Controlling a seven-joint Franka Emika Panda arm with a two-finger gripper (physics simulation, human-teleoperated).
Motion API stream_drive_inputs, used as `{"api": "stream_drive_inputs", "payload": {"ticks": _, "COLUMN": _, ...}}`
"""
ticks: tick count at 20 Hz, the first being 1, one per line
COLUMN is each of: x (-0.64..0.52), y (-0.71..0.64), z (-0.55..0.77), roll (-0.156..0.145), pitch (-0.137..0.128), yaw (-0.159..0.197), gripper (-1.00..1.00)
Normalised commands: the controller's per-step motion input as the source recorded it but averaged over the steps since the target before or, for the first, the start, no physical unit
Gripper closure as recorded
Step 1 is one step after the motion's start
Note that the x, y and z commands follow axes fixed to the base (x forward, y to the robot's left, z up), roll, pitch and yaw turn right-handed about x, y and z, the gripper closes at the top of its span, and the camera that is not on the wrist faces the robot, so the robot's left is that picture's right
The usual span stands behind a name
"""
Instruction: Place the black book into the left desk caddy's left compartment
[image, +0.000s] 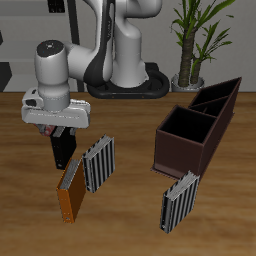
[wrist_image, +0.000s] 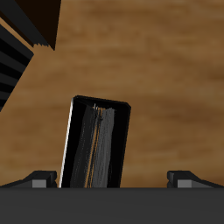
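The table (image: 128, 225) was a warm brown wood-grain top that filled most of the exterior view, and lighting looked pretty soft and even, with only faint shadows on the wood. Behind it, near the back edge, stood a potted plant (image: 195, 30) with long green leaves and a thin ringed stem, sitting against a pale grey-white wall (image: 240, 45). Off toward the other back corner there was some dark shelving or furniture (image: 30, 25), too dim to tell what it actually was.
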Motion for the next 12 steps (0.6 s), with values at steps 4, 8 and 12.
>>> {"api": "stream_drive_inputs", "payload": {"ticks": 4, "x": 0.04, "y": 0.07, "z": -0.16, "roll": 0.034, "pitch": 0.021, "yaw": -0.017, "gripper": 1.0}}
{"api": "stream_drive_inputs", "payload": {"ticks": 8, "x": 0.0, "y": 0.18, "z": 0.02, "roll": 0.04, "pitch": -0.001, "yaw": -0.009, "gripper": 1.0}}
{"api": "stream_drive_inputs", "payload": {"ticks": 12, "x": -0.04, "y": 0.14, "z": 0.15, "roll": 0.016, "pitch": -0.02, "yaw": -0.018, "gripper": 1.0}}
